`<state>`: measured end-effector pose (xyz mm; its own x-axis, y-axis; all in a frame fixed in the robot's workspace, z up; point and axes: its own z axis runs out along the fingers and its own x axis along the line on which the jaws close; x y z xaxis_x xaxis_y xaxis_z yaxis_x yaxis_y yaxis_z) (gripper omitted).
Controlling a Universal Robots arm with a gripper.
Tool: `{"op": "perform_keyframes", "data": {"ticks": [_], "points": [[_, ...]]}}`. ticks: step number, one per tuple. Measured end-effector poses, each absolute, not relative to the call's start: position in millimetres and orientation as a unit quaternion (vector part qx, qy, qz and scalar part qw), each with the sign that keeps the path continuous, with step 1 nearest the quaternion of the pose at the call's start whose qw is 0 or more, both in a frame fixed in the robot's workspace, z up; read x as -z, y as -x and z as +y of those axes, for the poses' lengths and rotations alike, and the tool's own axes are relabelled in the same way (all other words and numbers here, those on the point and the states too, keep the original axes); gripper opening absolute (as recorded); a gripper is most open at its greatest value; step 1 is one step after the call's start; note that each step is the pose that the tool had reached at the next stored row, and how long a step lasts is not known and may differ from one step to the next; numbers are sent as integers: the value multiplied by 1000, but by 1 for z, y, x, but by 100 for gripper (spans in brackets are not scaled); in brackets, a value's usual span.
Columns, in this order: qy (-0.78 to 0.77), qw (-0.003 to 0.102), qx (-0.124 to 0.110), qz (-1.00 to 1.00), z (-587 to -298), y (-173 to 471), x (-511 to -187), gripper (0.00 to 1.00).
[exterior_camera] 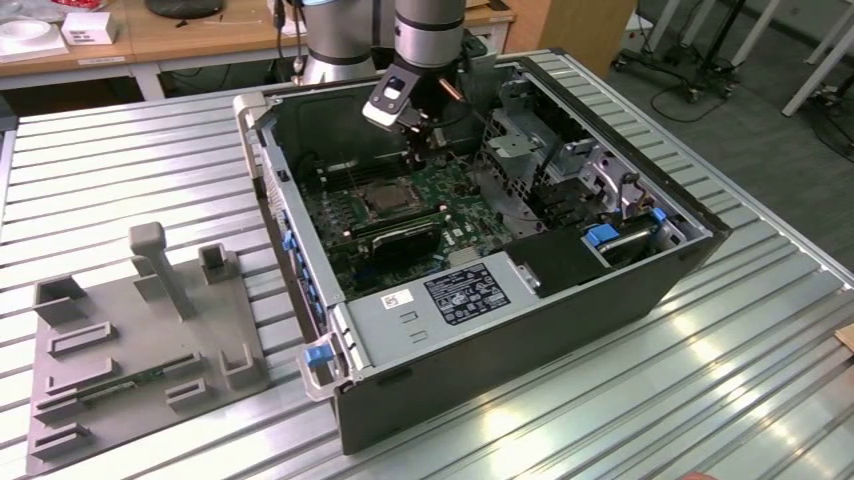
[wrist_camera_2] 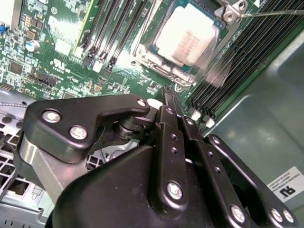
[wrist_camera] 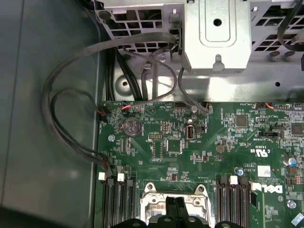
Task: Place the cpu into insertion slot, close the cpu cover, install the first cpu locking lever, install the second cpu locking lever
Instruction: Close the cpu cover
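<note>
The cpu [wrist_camera_2: 187, 40] lies in the insertion slot [exterior_camera: 387, 198], its pale silver face up. The silvery cpu cover [wrist_camera_2: 159, 62] frames it and looks flat around the face. From the socket's corner a thin wire locking lever [wrist_camera_2: 273, 13] runs off beside the memory slots. My gripper [exterior_camera: 424, 150] hangs inside the open computer case, just above and beyond the socket. Its black fingers [wrist_camera_2: 167, 114] are shut together with nothing between them. In the first wrist view the gripper [wrist_camera: 175, 205] sits right over the socket's rim [wrist_camera: 152, 194].
Long black memory slots [wrist_camera_2: 111, 33] flank the socket on both sides. Grey cables [wrist_camera: 61, 118] loop along the case wall, and a metal drive cage [wrist_camera: 216, 33] stands past the green board. A grey fixture plate [exterior_camera: 134, 340] lies on the table at the exterior view's left.
</note>
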<state>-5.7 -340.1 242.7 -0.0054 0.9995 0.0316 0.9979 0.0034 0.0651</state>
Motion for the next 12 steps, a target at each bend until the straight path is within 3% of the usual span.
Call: {"op": "perform_keyframes", "data": {"ticks": [7,12], "points": [[-705,12,-34,708,-340,6,-243,11],[-705,5,-27,708,-340,6,-242,11]]}}
